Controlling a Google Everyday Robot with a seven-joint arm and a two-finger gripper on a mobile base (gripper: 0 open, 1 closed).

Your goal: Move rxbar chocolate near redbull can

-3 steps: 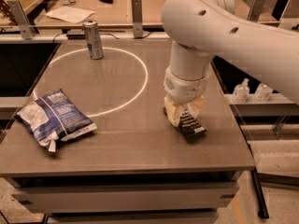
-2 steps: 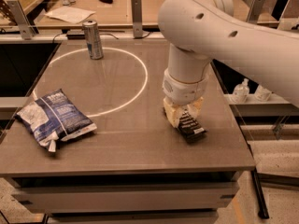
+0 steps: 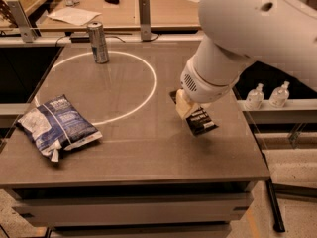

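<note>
The grey-brown rectangular surface [image 3: 138,152] shows its front edge nearest the camera, and a wide bare strip runs along that edge from the middle to the right corner. At the near left lies a crinkled blue-and-white bag [image 3: 58,125]. It sits close to the left edge, with one corner pointing toward the front, and its print is too small to read. Right of centre, the gripper [image 3: 188,109], at the end of the bulky white robot arm [image 3: 247,38], pinches the rxbar chocolate [image 3: 202,122] between its tan fingers [image 3: 182,103]. This small flat bar in a dark wrapper tilts down and to the right from the gripper. It is not far from the right edge, and I cannot tell whether its low end touches the surface. The wrapper has rows of white text, but no word can be made out. Between the bar and the bag the surface is open, crossed only by a thin white circle line [image 3: 155,79] that covers much of the left half. On the far arc of that circle stands the redbull can [image 3: 98,42], a slim silver-and-blue can, upright, near the back edge and well apart from the bar; its label cannot be read. Past the right edge, two small white bottles [image 3: 255,96] stand on a lower ledge. Behind the back edge is a wooden bench [image 3: 163,9] with an upright metal post [image 3: 144,12] and a sheet of paper [image 3: 74,15].
</note>
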